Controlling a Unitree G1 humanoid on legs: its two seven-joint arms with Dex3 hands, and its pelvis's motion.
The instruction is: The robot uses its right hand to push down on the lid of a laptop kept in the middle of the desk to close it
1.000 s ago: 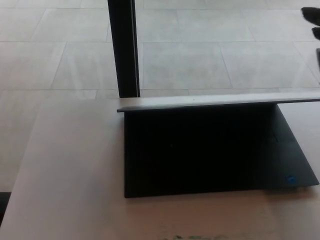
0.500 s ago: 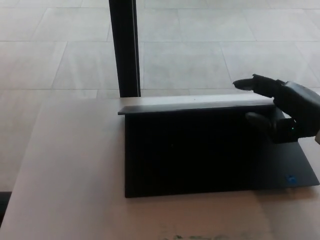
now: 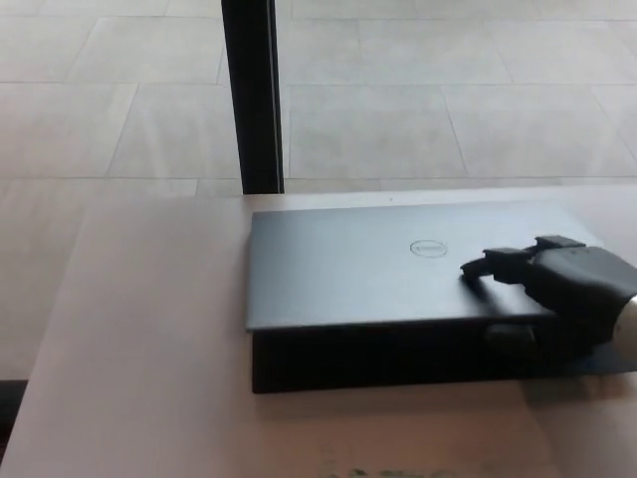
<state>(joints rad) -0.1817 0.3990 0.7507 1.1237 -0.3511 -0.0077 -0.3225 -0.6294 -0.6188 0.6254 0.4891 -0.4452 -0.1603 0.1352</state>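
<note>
While the pale tiled floor (image 3: 448, 110) is filling the far half of the scene, the light desk (image 3: 139, 378) is occupying the near half, with a black vertical post (image 3: 253, 95) rising just beyond its far edge. Lying in the middle of the desk, the dark grey laptop (image 3: 328, 368) is sitting with its lid (image 3: 368, 269) lowered almost flat, a narrow dark gap showing between the lid's near edge and the base. A small round logo (image 3: 428, 248) is showing on the lid, near its centre. Entering from the right, the right hand (image 3: 557, 289) is resting on the lid's near right part: its two thick fingers (image 3: 493, 265) are lying extended on top of the lid, pointing left, while the thumb (image 3: 510, 337) is sitting below the lid's near edge, so the hand is bracketing the edge without visibly clamping it. No left hand is appearing anywhere.
</note>
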